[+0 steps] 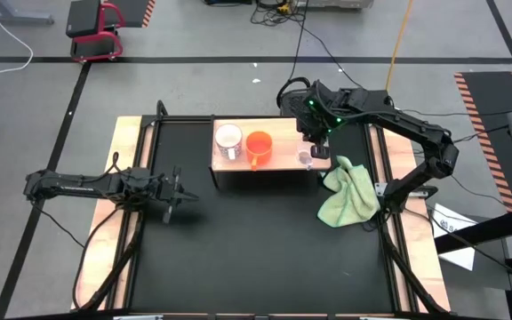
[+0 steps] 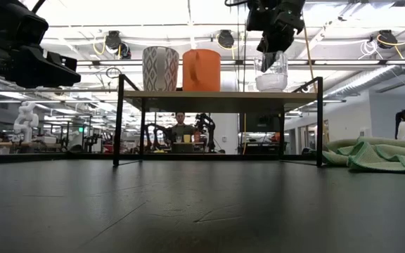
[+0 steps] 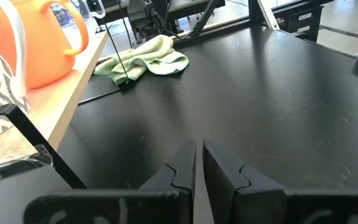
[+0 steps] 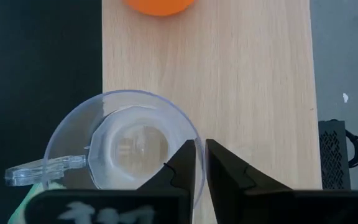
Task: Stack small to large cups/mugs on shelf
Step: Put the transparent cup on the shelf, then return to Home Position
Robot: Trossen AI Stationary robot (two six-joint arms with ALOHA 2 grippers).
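Observation:
The light-wood shelf [image 1: 283, 132] stands at the table's far middle. On it are a white patterned mug [image 1: 228, 138] at the left and an orange mug [image 1: 258, 148] next to it. A clear glass cup [image 2: 271, 76] with a handle [image 4: 39, 172] is upright at the shelf's right end. My right gripper [image 4: 199, 163] comes down from above and is shut on the cup. My left gripper [image 1: 181, 197] is shut and empty, low over the table left of the shelf. My right gripper pinches the glass cup's rim [image 4: 196, 142] on the side opposite the handle, one finger inside the cup and one outside. The fingers point down from above. The cup is upright over the shelf's right end; whether its base rests on the board, I cannot tell.
A yellow-green cloth [image 1: 347, 194] lies crumpled on the table just right of the shelf's right legs. Pale wooden strips [image 1: 124, 160] run along the table's left and right sides. The black table surface [image 1: 256, 249] lies near of the shelf.

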